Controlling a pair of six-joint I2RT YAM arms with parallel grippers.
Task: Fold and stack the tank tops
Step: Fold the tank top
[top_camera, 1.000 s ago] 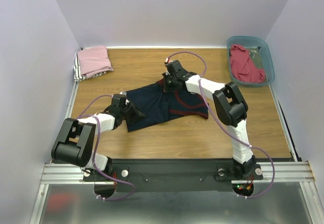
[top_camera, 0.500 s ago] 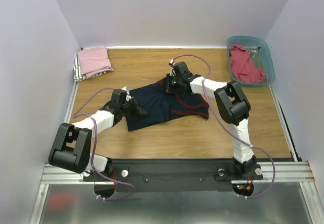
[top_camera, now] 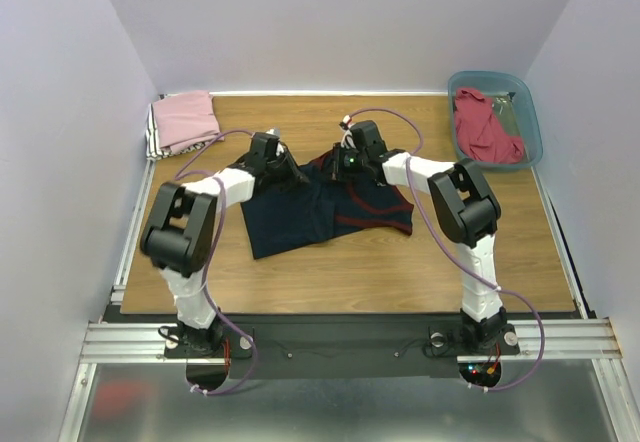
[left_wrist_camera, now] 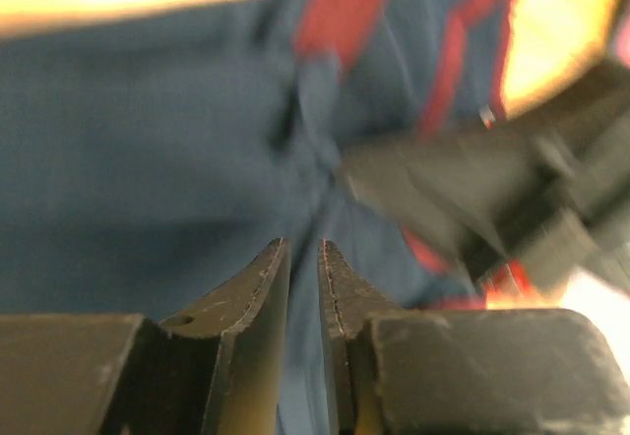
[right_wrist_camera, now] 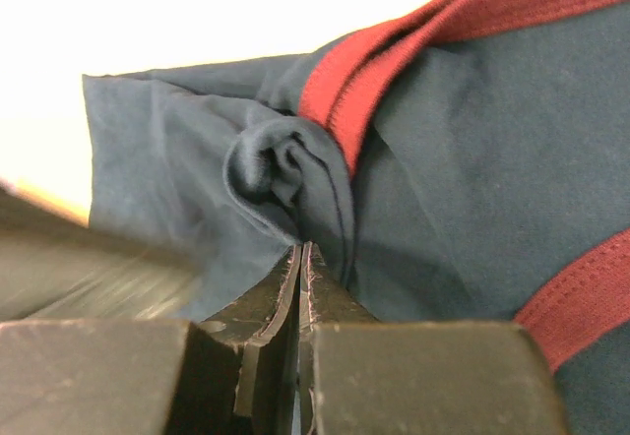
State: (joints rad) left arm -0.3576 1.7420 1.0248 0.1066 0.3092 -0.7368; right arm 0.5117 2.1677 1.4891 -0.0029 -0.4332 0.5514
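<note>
**Navy sleeveless jersey with maroon trim [top_camera: 300, 217], spread on the wooden table [top_camera: 400, 262], with both grippers at its far edge.**

- **Change:** The left gripper [top_camera: 291, 173] has swung away from the garment's near-left corner to the far-left edge. It now sits just left of the right gripper [top_camera: 344, 166], which has barely shifted.
- **Left jaws:** They stand a narrow slit apart with nothing between them and navy cloth directly beneath. This wrist view is motion-blurred.
- **Right jaws:** They are pressed almost together on a puckered fold of navy cloth at their tips, with maroon binding just to their right.
- **Judged meaning:** The left arm is coming for a second hold beside the right one, so the far edge can be drawn over. No fold is made yet.
- **Other tops:** A folded pink top [top_camera: 185, 120] lies well to the left of the left gripper. A crumpled red top [top_camera: 485, 127] sits in the teal plastic bin [top_camera: 530, 112], well to the right of the right gripper.
</note>
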